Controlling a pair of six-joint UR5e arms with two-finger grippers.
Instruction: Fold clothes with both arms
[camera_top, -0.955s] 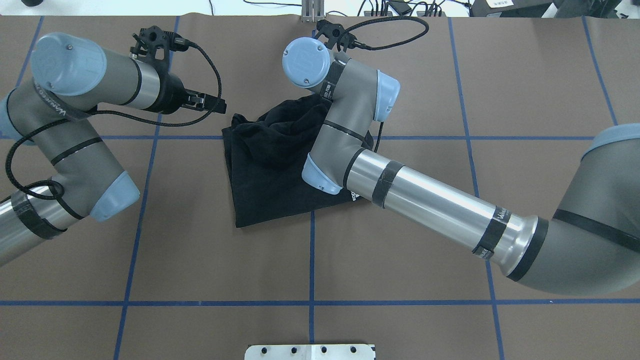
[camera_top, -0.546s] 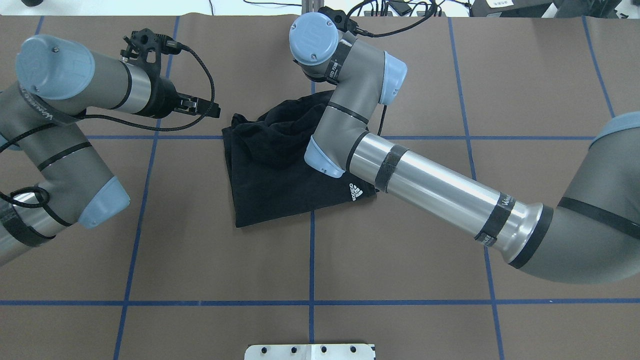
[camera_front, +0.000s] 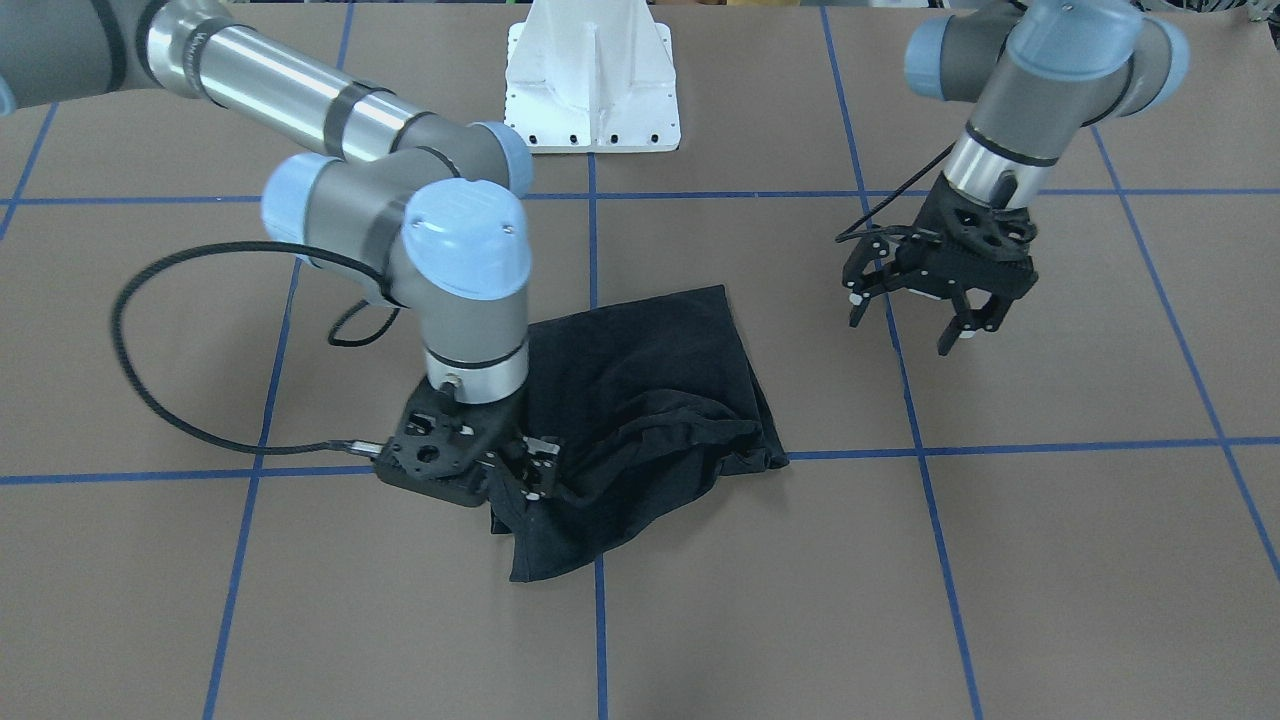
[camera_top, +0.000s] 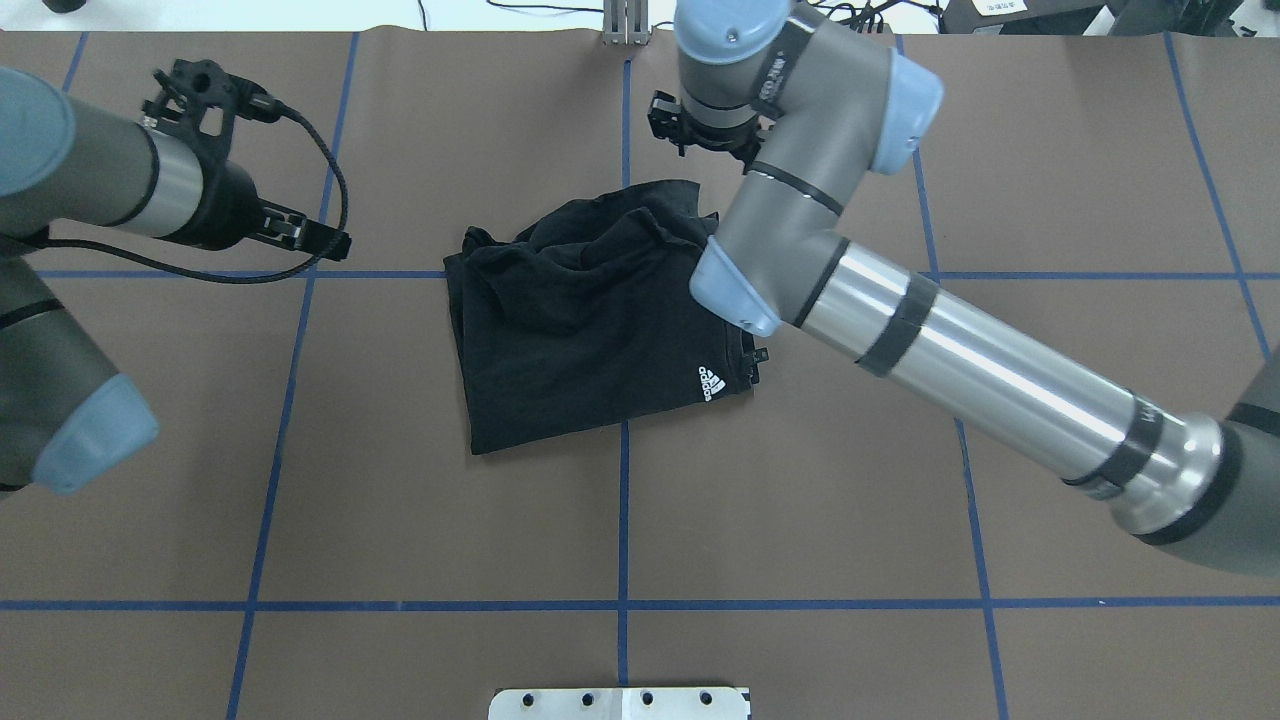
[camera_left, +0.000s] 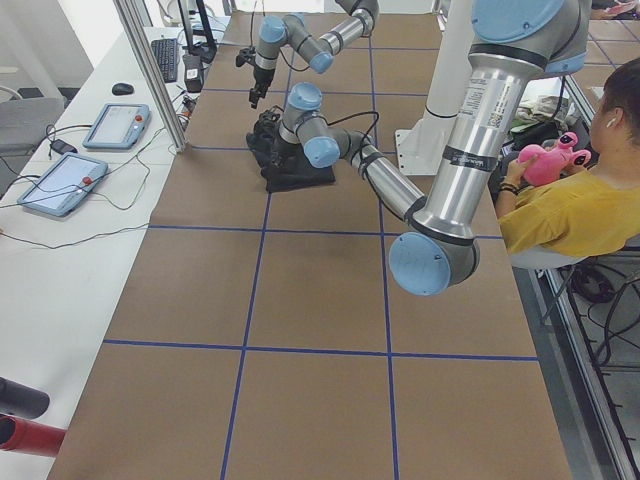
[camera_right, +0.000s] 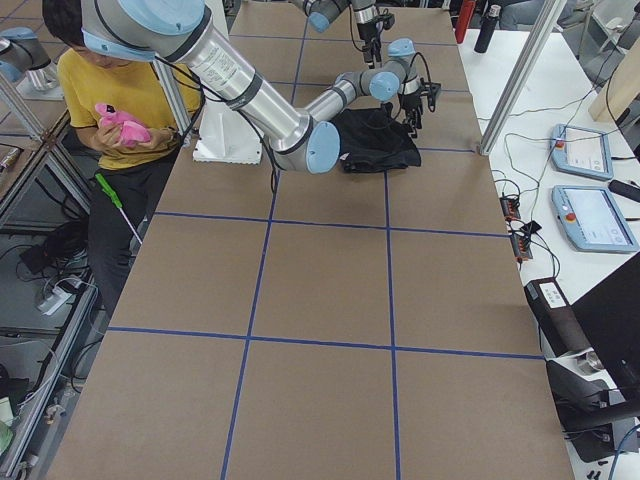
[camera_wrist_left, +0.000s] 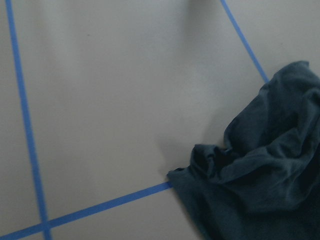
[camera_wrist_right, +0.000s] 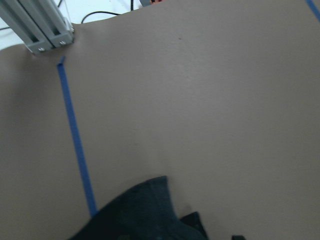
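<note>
The front-facing view, not the overhead, shows the black left gripper (camera_front: 905, 325) spread wide, apart from the crumpled black T-shirt (camera_front: 650, 390). The black right gripper (camera_front: 533, 478) at the shirt's edge is opening and does not hold it.

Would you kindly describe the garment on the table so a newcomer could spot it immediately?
On the brown table crossed by blue tape lines, look near the middle, right by the right arm's pincer. There lies a crumpled black T-shirt with a small white logo at one corner; it is the only cloth there.
</note>
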